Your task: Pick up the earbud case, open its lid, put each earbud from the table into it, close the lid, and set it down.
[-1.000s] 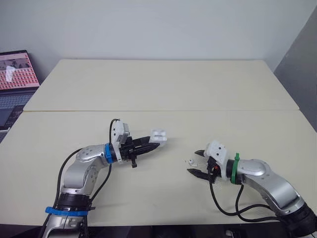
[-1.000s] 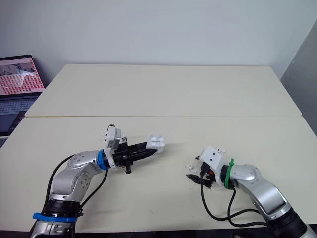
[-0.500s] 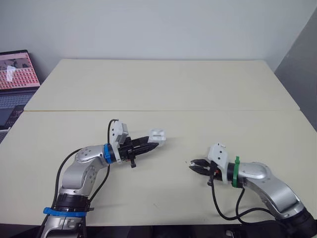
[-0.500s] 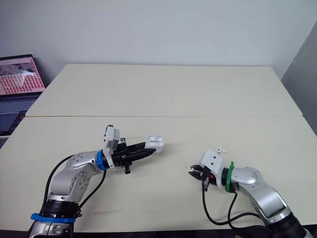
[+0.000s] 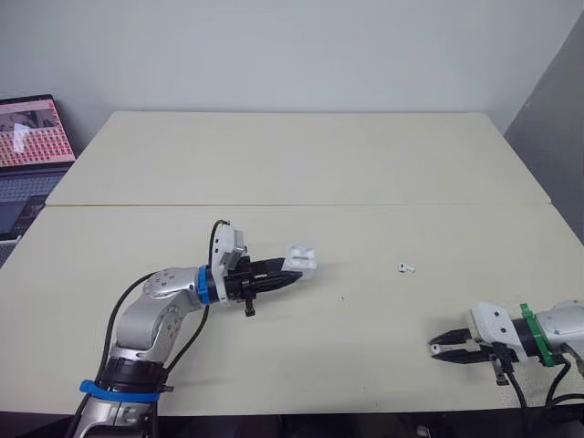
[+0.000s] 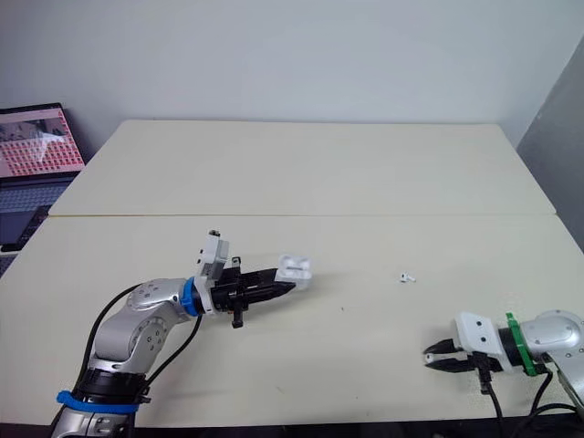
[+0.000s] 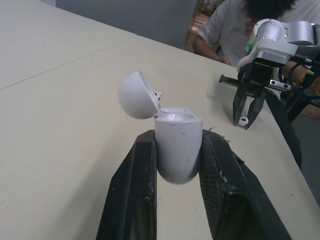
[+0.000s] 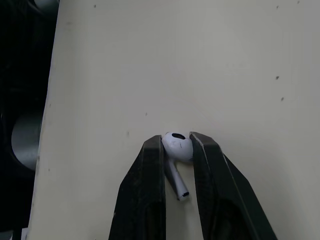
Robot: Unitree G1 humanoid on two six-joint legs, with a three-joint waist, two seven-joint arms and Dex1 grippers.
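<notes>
My left claw is gripping the open case, centre-left. My right claw, lower right, is pinching an earbud; another earbud is lying mid-frame.

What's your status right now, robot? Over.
Left gripper shut on case, lid open. Right gripper shut on earbud. Second earbud lies on table, nothing in the way.

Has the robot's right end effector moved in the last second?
Yes. The right end effector, shut on an earbud, has pulled away to the robot's right, nearer the table's front edge.
</notes>
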